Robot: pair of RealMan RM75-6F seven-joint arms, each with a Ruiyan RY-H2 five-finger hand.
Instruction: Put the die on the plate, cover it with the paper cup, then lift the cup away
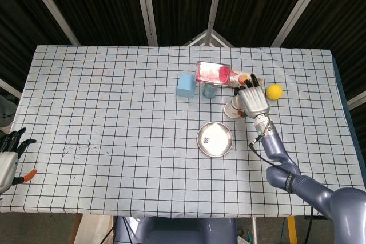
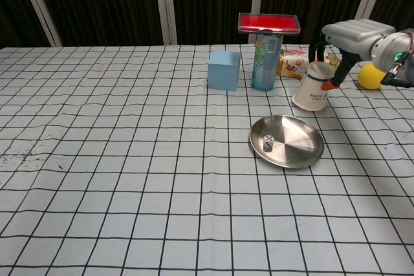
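Paper cup (image 2: 312,94), print too small to read.

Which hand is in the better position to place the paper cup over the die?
The right hand. Its fingers already hold the tilted paper cup, just behind the plate where the die lies. The left hand sits at the table's far left edge, holding nothing.

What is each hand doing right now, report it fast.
Left hand: open, fingers apart, holding nothing, at the table edge.
Right hand: grips the tilted paper cup from above.
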